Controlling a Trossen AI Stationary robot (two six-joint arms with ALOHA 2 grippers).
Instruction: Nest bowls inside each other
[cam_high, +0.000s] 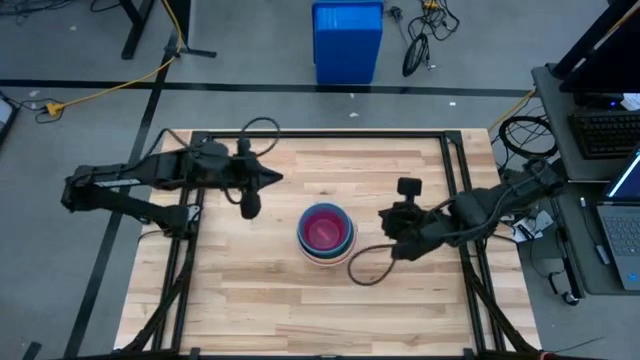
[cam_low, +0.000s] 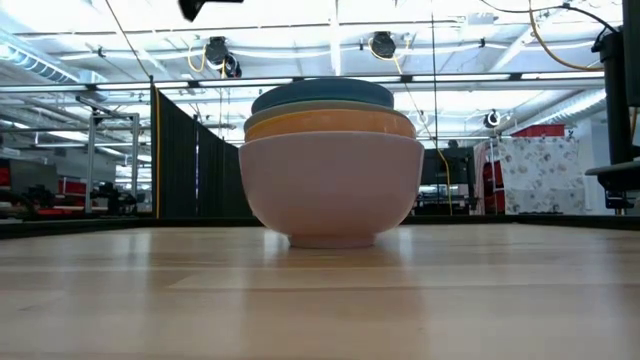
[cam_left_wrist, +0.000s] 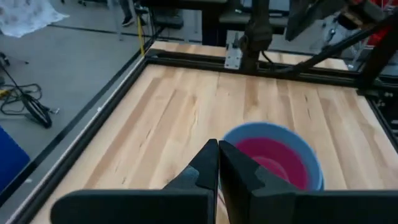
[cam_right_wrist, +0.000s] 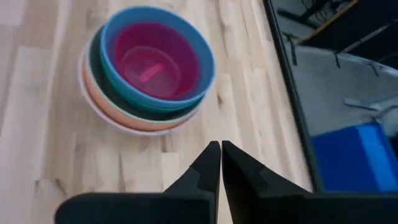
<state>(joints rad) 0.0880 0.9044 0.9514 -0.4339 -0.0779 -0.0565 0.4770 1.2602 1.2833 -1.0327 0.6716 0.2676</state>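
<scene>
Watching the nested bowls (cam_high: 326, 233): stack sits slightly off-centre, so a bump could tip it. Left gripper (cam_left_wrist: 218, 163) and right gripper (cam_right_wrist: 221, 163) pinched together, empty.

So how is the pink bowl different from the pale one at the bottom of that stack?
The magenta bowl is the innermost, sitting inside the blue bowl, while the pale bowl is outermost and rests on the table. The magenta bowl is smaller; the pale bowl's rim rings the whole stack. The magenta is vivid, the pale one nearly white. Both are round, upright and nested together.
</scene>
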